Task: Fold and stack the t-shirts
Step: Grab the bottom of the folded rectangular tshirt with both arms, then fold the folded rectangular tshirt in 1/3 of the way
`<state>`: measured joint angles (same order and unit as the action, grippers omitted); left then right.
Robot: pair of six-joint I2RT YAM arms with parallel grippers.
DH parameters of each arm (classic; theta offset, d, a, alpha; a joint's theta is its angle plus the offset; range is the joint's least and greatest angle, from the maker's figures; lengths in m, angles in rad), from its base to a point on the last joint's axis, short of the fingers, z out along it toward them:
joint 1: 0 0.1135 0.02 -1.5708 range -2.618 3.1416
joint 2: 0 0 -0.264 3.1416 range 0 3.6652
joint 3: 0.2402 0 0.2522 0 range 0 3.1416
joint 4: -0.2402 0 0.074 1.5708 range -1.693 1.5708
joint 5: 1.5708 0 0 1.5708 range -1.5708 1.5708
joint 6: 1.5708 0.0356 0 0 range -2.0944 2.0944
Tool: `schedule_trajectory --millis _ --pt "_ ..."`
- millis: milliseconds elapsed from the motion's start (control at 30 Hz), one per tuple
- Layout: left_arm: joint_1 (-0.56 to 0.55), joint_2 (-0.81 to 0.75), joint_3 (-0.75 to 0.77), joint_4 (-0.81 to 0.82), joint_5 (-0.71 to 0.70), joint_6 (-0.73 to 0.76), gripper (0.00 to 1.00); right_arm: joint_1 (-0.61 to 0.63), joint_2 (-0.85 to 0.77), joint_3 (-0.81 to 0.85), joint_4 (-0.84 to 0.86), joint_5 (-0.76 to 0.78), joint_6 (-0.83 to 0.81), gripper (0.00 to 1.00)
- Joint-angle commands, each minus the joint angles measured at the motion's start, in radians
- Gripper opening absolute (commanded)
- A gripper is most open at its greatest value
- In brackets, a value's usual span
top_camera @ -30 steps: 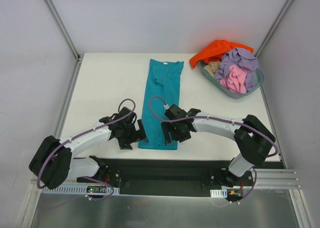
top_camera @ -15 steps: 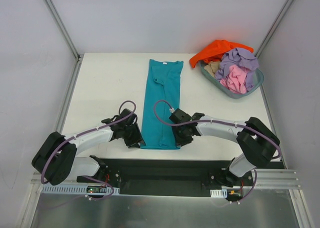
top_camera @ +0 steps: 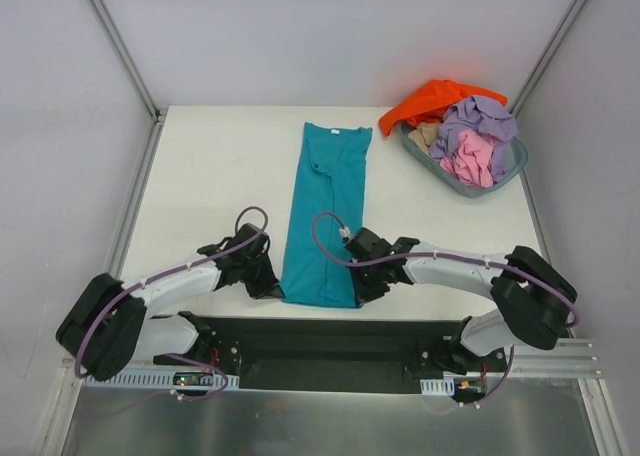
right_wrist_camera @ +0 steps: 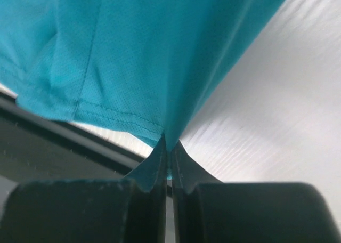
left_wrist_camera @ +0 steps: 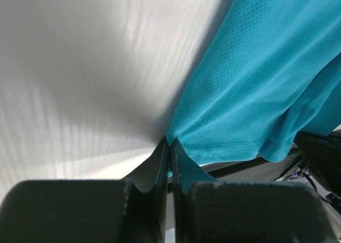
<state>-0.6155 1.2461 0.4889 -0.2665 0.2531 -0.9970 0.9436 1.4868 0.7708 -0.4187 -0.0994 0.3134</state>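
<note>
A teal t-shirt [top_camera: 325, 216] lies folded into a long narrow strip down the middle of the white table [top_camera: 210, 176], neck end far from the arms. My left gripper [top_camera: 277, 288] is shut on its near left hem corner [left_wrist_camera: 171, 142]. My right gripper [top_camera: 363, 289] is shut on the near right hem corner [right_wrist_camera: 166, 139]. Both wrist views show teal cloth pinched between the closed fingers. Orange [top_camera: 428, 100], lavender [top_camera: 480, 119], pink [top_camera: 468, 159] and beige [top_camera: 427, 135] t-shirts are heaped at the back right.
A grey-blue round basin [top_camera: 512, 162] at the back right corner holds the heaped shirts, with the orange one spilling over its far rim. The table's near edge and a black base rail [top_camera: 330, 346] run just under both grippers.
Both grippers closed from open onto the near hem corners of the teal t-shirt. Both arms sank lower and nearer to the table's front edge.
</note>
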Motion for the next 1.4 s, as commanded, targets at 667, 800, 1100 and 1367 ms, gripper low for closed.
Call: schedule_trajectory --millis 667,800,1100,1367 --pt "0.065 -0.123 0.342 -0.05 -0.104 0.129 0.0 -0.155 -0.186 0.229 -0.109 -0.072 -0.12 0.03" --pt "0.129 -0.007 0.441 -0.039 -0.069 0.173 0.0 -0.248 -0.084 0.327 -0.117 -0.115 -0.135 0.04" --pt "0.21 0.251 0.669 -0.013 0.032 0.247 0.0 -0.374 0.092 0.553 -0.135 -0.151 -0.191 0.03" --pt "0.275 0.467 0.83 -0.013 0.129 0.268 0.0 -0.443 0.239 0.659 -0.137 -0.175 -0.198 0.03"
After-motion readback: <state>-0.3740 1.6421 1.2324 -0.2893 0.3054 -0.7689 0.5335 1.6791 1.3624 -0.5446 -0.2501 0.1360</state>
